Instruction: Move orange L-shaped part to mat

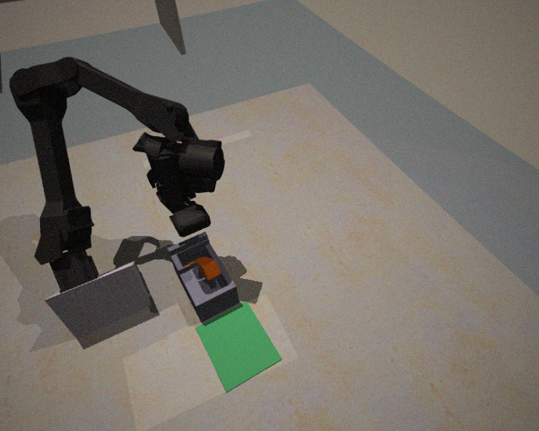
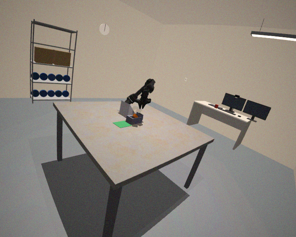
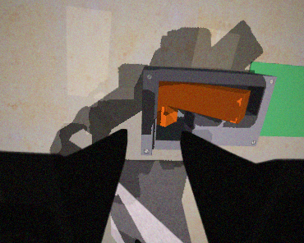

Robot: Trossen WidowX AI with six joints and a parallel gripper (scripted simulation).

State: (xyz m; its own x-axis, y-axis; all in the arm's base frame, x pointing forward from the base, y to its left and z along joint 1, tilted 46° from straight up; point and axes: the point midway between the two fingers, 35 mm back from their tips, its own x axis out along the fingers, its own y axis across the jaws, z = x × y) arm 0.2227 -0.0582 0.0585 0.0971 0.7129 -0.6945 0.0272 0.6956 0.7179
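Note:
The orange L-shaped part (image 1: 210, 268) (image 2: 135, 115) (image 3: 204, 100) is tilted in the pocket of the grey tray (image 1: 218, 304) (image 3: 237, 138). Its end toward the green mat (image 1: 240, 347) (image 2: 121, 124) (image 3: 292, 103) is raised, with a shadow beneath it. Its L-shaped end sits low at the far end of the pocket. My gripper (image 2: 141, 107) (image 3: 154, 136) is partly open and empty, above the tray's end away from the mat. Its fingers do not touch the part. One finger is hidden in the top view.
A grey upright panel (image 1: 103, 306) (image 2: 125, 109) stands on the table (image 1: 376, 278) (image 2: 143, 153) beside the tray, near the arm's base. The green mat lies against the tray's other end. The arm's shadow falls around the tray.

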